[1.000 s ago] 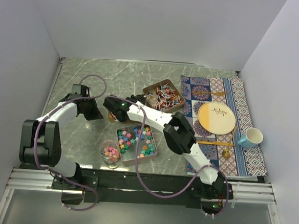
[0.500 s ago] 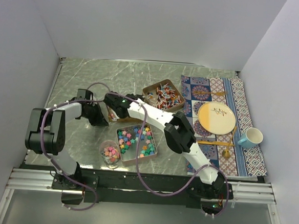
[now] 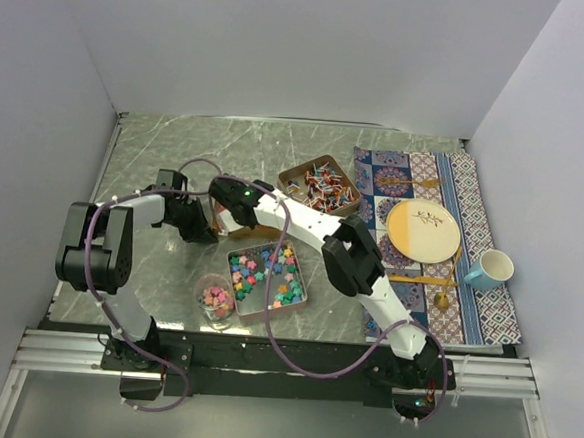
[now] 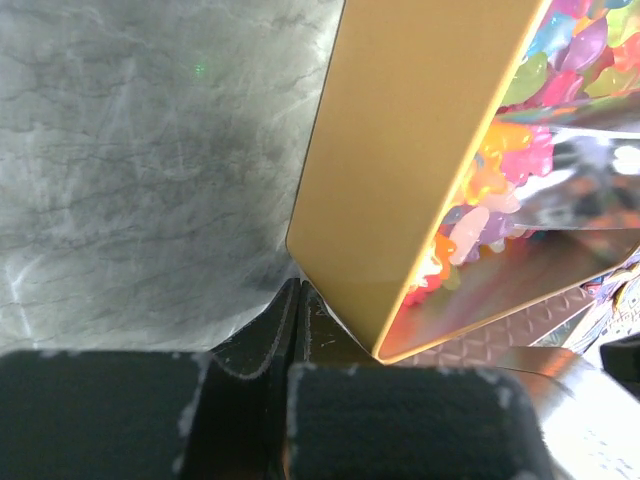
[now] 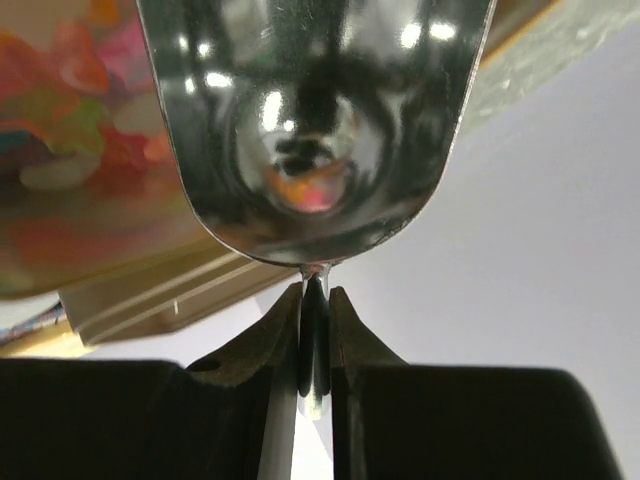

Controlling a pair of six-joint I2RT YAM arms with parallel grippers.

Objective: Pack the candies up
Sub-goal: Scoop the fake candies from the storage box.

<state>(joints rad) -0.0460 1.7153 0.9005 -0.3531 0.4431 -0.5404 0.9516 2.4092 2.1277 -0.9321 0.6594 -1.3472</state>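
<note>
Glass jar: a small clear glass jar [image 3: 214, 299] stands nearest the arm bases and holds orange-pink-yellow candy bits.
Near tin: a rectangular bronze tin [image 3: 255, 318] sits just beside the jar, where it was a second ago. It holds pastel star-shaped candies [image 3: 253, 271].
Middle tin: a second gold-bronze tin [image 4: 400, 170] is mostly hidden under the right wrist from above. Bright gummy-like candies [image 4: 480, 200] lie inside it.
Left gripper: the left gripper [image 4: 295, 300] has its jaws pressed together with nothing between them, and its tips are at the middle tin's near corner.
Change: over the last second the left arm has moved only a little, staying at this tin's left side. The right wrist has barely shifted.
Right gripper: the right gripper [image 5: 315, 300] is pinched narrowly on the thin handle of a shiny silver metal scoop [image 5: 315, 130], whose bowl is over blurred coloured sweets.
Meaning: the left arm is probably bracing the tin so the scoop can dig. Packing looks under way, not finished.
Far tin: a third bronze tin [image 3: 283, 176] holds small, mostly red-brown lollipops on white sticks.
Writing: no brand or label is legible on the tins, jar or scoop.
</note>
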